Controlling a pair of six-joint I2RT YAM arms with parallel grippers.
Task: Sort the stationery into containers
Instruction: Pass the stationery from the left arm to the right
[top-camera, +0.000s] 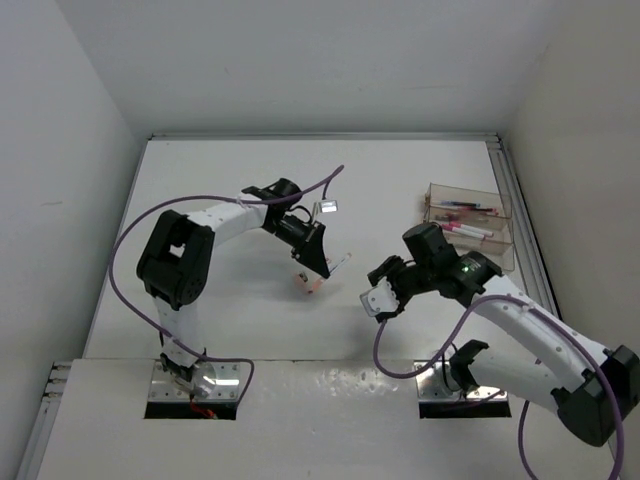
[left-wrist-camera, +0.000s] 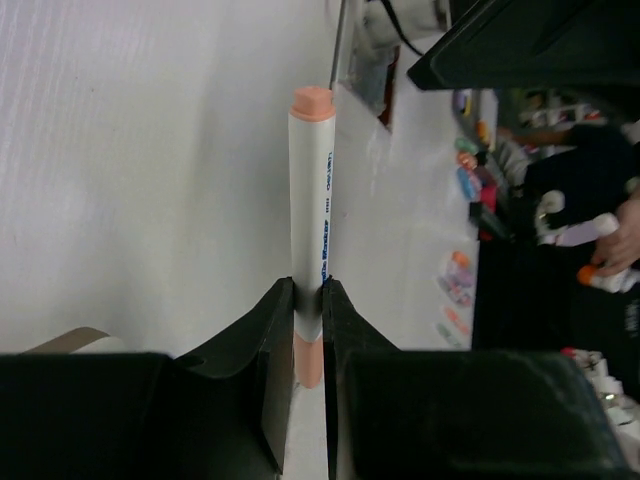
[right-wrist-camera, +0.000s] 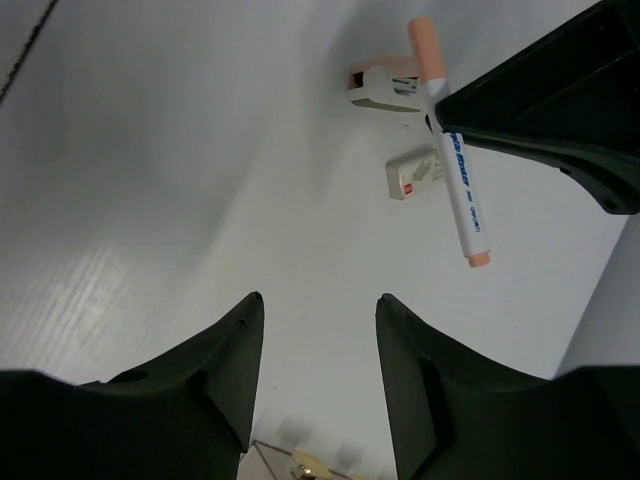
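The left gripper is squeezed tight on a white pen. The fingers pinch the pen near one peach end. The rest of the pen sticks out straight past the fingertips, and its other peach end is far out in front. A small stapler and a small white block lie on the white table, just under this hand and the pen. The right gripper has its fingers spread apart, with nothing between them. The pen, stapler and block are in front of it, not touching it. The clear box sits past the right hand, off to its right, with some pens inside.
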